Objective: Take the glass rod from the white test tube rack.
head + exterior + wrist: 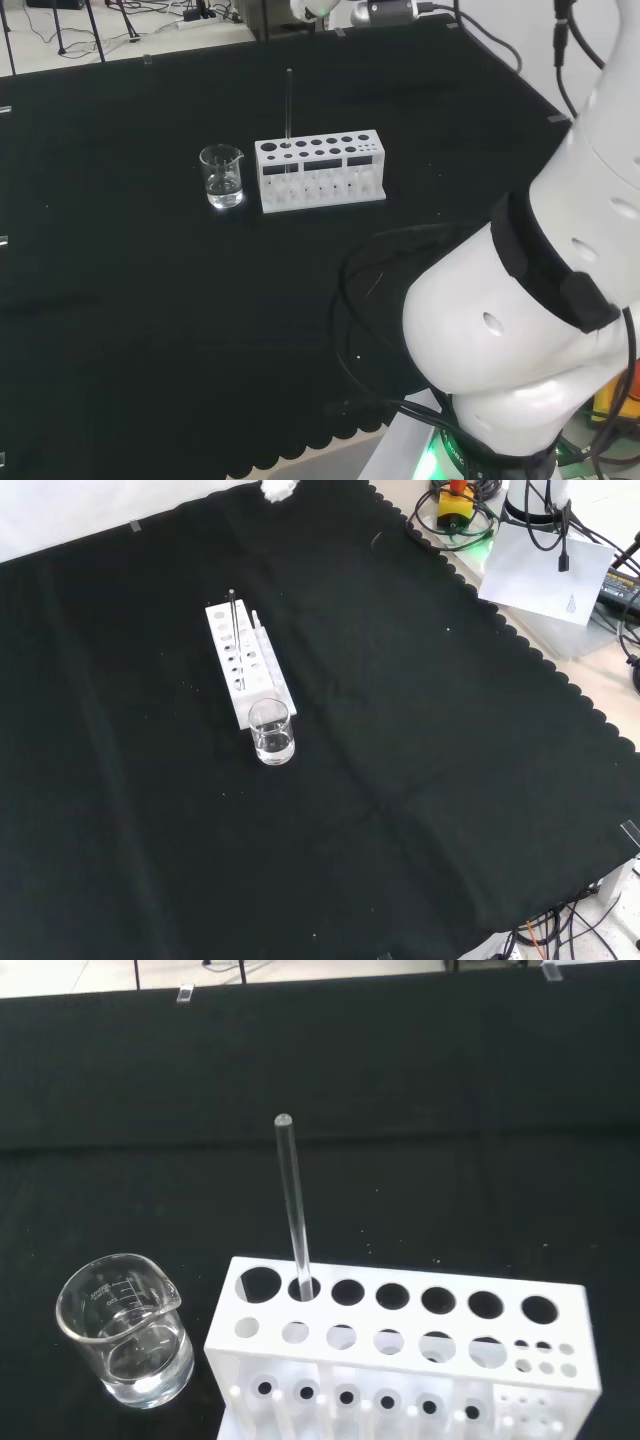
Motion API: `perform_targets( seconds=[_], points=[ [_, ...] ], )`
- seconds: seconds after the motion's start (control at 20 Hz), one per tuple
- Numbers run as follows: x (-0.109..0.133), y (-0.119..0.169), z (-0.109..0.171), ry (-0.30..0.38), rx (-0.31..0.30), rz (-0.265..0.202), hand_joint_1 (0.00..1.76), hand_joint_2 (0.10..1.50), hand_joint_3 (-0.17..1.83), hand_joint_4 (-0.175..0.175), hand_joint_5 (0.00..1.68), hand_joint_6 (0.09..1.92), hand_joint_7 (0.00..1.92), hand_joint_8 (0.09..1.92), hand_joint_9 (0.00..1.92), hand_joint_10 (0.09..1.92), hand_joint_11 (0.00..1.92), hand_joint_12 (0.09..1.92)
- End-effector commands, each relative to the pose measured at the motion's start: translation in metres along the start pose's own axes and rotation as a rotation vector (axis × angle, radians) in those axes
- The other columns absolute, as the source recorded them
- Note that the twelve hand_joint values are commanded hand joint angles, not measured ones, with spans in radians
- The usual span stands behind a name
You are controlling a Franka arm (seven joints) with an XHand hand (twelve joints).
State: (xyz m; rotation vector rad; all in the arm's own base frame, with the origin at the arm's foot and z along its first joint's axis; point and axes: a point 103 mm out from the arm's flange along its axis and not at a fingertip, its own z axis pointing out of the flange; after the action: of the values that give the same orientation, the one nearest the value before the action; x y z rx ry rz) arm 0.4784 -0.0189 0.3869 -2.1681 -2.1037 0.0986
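Note:
A thin clear glass rod (pixel 289 105) stands upright in a back-row hole near the left end of the white test tube rack (pixel 322 172) in the head view. In the front view the rod (pixel 234 617) rises from the rack (pixel 262 682) towards its near end. The wrist view looks down on the rod (pixel 292 1200) from close by, in the second hole of the rack (pixel 410 1360), with nothing touching it. A small white part (pixel 275 488), which I cannot make out, pokes in at the front view's top edge, well away from the rack.
A small clear glass beaker (pixel 221 176) with a little clear liquid stands just off the rack's end, left of it in the head view and nearer in the front view (pixel 272 732). Black cloth (pixel 420 780) spreads wide around both. The arm's white links (pixel 540 300) fill the head view's right.

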Motion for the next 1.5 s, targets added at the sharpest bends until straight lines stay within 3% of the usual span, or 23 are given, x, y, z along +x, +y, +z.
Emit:
perform_targets(
  seconds=[0.05, 0.75, 1.5],
  points=[
    [0.005, 0.036, 0.023, 0.035, 0.009, -0.036, 0.67, 0.86, 0.55, -0.175, 0.08, 0.09, 0.0, 0.51, 0.0, 0.65, 0.0, 1.01],
    [0.027, 0.044, 0.065, -0.013, 0.068, -0.07, 0.68, 0.86, 0.56, -0.175, 0.1, 0.09, 0.0, 0.62, 0.0, 0.74, 0.0, 1.04],
    [0.032, 0.042, 0.106, -0.03, 0.103, -0.081, 0.67, 0.86, 0.58, -0.175, 0.11, 0.09, 0.0, 0.77, 0.0, 0.88, 0.0, 1.16]
  ],
)
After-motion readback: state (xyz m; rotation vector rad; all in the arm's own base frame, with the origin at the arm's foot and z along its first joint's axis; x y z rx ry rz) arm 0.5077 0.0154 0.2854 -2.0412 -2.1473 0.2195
